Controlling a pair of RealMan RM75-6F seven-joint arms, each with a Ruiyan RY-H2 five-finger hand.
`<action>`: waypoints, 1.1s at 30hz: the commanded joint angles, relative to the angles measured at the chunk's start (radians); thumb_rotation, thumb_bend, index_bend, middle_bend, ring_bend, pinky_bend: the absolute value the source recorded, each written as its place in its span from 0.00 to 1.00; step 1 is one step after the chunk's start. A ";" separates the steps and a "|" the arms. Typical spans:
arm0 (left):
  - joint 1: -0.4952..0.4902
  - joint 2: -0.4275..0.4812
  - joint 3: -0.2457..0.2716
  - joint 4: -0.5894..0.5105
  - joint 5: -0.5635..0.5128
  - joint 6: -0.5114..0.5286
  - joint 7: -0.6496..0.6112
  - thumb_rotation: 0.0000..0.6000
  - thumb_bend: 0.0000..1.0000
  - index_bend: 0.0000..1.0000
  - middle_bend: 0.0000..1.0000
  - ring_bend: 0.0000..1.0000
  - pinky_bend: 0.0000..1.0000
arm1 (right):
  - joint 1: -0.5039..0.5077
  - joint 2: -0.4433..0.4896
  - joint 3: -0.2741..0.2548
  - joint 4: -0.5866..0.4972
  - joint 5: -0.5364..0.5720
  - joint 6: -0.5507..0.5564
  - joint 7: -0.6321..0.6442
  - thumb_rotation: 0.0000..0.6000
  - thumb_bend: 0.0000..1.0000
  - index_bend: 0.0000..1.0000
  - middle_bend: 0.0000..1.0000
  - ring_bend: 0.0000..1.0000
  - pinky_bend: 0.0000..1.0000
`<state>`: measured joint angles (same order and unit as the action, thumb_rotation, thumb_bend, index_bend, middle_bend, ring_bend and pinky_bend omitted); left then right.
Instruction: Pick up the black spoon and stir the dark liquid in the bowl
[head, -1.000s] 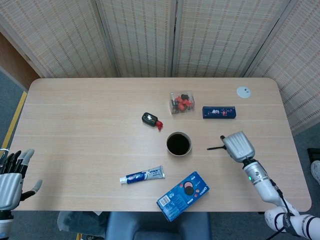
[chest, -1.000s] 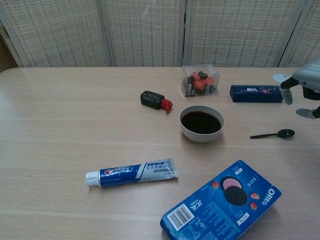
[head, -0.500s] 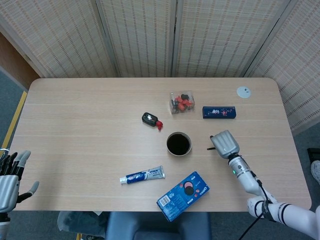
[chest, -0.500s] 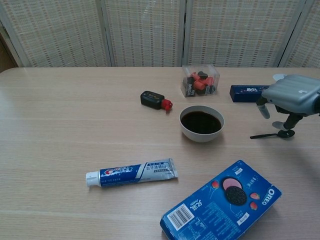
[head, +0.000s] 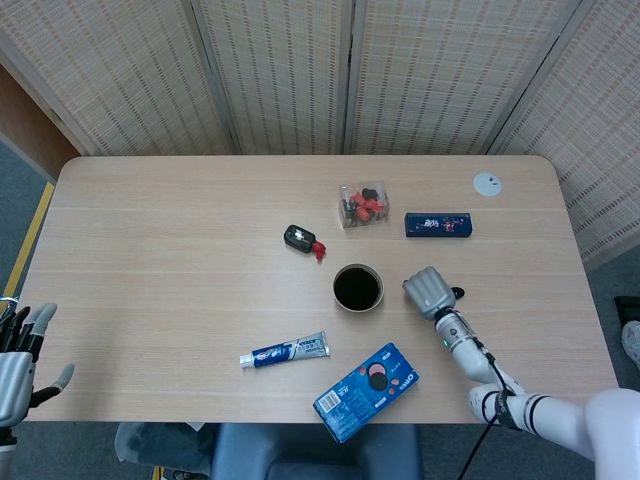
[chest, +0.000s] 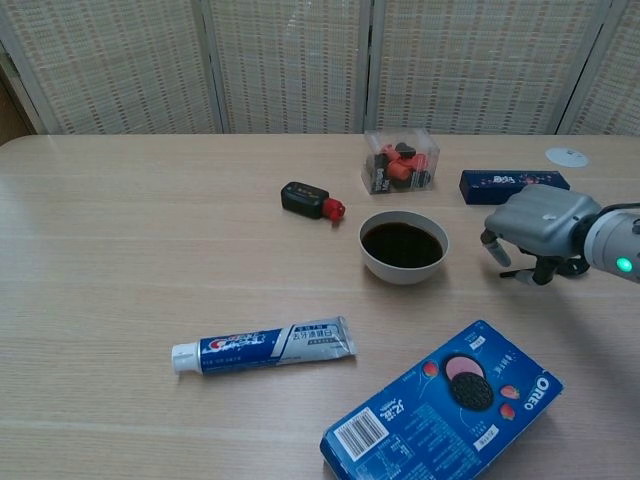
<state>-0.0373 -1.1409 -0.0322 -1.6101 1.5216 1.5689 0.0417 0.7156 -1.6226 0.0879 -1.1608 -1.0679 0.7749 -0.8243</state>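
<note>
I can read OREO on the blue biscuit box (chest: 445, 405), in front of the bowl (chest: 403, 246). The toothpaste tube (chest: 264, 345) lettering can be read too.

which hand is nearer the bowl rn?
Right. The right hand is down at the table just beside the bowl, at the black spoon. The left hand is far off at the table's near-left edge, open.

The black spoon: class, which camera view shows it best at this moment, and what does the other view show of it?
Neither shows it well. The head view is best: the black spoon's bowl end pokes out just past the right hand. In the chest view the right hand covers it, with only dark bits under the fingers that cannot be told apart.
</note>
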 joint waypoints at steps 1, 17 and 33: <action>0.001 0.000 -0.001 0.004 -0.003 -0.002 -0.004 1.00 0.26 0.00 0.00 0.00 0.00 | 0.006 -0.010 -0.010 0.014 0.007 -0.001 -0.007 1.00 0.32 0.49 1.00 1.00 1.00; -0.003 -0.012 -0.005 0.024 -0.009 -0.016 -0.017 1.00 0.26 0.00 0.00 0.00 0.00 | 0.028 -0.035 -0.032 0.066 0.049 -0.002 -0.011 1.00 0.32 0.50 1.00 1.00 1.00; 0.003 -0.016 -0.003 0.041 -0.011 -0.014 -0.035 1.00 0.26 0.00 0.00 0.00 0.00 | 0.044 -0.057 -0.049 0.103 0.075 -0.003 -0.020 1.00 0.34 0.52 1.00 1.00 1.00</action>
<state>-0.0338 -1.1570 -0.0350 -1.5688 1.5110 1.5546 0.0063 0.7592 -1.6793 0.0393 -1.0575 -0.9932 0.7715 -0.8447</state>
